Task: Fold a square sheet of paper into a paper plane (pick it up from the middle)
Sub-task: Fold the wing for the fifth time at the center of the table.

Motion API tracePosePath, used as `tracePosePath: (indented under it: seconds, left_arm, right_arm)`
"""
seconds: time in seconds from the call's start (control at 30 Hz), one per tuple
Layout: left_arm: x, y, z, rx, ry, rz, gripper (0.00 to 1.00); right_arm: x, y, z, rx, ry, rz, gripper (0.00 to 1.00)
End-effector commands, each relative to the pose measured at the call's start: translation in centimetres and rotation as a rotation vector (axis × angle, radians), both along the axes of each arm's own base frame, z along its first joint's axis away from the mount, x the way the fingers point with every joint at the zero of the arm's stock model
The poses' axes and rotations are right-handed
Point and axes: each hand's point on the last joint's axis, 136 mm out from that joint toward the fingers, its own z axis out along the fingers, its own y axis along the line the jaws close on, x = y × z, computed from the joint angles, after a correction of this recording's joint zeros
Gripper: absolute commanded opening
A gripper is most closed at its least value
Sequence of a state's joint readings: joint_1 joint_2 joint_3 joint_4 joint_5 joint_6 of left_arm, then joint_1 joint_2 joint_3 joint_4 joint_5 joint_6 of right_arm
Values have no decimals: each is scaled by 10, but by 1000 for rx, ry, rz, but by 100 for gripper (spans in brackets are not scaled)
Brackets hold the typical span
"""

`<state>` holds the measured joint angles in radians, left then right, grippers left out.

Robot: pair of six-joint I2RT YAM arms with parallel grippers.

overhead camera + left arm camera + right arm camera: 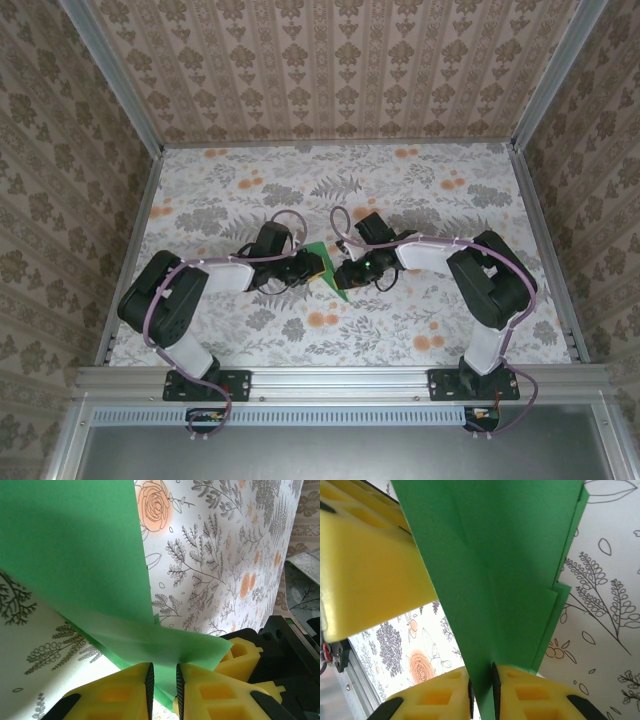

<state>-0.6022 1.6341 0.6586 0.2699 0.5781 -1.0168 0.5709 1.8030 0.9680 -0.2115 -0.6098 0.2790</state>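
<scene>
The square sheet of paper [327,264] is bright green and folded into a narrow layered shape with a pointed end; it hangs above the middle of the table between both grippers. My left gripper [311,267] comes in from the left and is shut on a lower fold of the paper [75,555], with green showing between its pads at the left gripper [163,676]. My right gripper [347,274] comes in from the right and is shut on the paper's [500,555] narrow end, the strip pinched at the right gripper [481,682]. A yellow finger [370,570] of the left gripper sits close beside it.
The floral tablecloth [400,200] covers the table, which has metal rails [340,380] along the near edge and patterned walls on three sides. Both arms [480,275] bend inward, and their cables [290,222] loop over the centre.
</scene>
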Motion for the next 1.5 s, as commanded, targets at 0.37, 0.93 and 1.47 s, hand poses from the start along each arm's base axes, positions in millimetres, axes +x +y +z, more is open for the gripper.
tracePosePath:
  seconds: [0.37, 0.93, 1.47]
  left_arm:
    - [-12, 1, -1, -1, 16, -17, 22]
    - [-12, 2, -5, 11, 22, -13, 21]
    - [-12, 2, -4, 11, 22, -9, 20]
  right_arm:
    - [-7, 6, -13, -29, 5, 74, 14]
    - [2, 4, 7, -51, -102, 59, 23]
    - [0, 13, -1, -68, -97, 93, 9]
